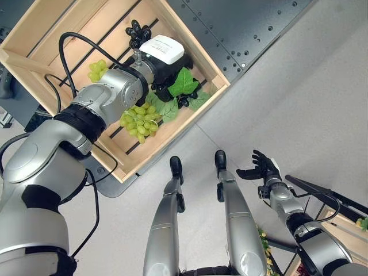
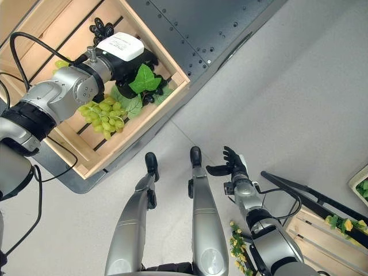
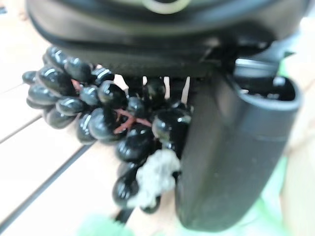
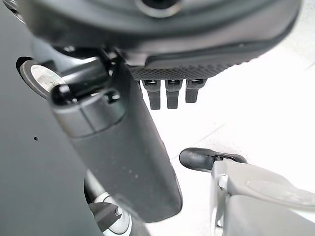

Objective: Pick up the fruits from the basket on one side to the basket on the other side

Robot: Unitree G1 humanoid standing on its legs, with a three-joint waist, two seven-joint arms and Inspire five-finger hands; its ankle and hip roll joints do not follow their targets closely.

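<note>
Your left hand [image 3: 231,162] grasps the dark grape bunch [image 3: 113,123] inside the wooden crate [image 1: 190,40]; right hand [image 1: 261,169] at 4 o'clock hangs released.

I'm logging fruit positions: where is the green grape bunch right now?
The green grape bunch lies in the wooden crate on the robot's left, just beside the left arm's wrist, with green leaves next to it.

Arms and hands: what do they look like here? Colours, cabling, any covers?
Both arms are silver-grey metal shells with black bands at the joints. The left hand is dark, with a white rectangular cover on its back and a silver-grey fitting at the wrist. The right hand is dark with black fingers. In the wrist views the thumbs look like smooth dark-grey cylinders and the palm pads are finely textured.
</note>
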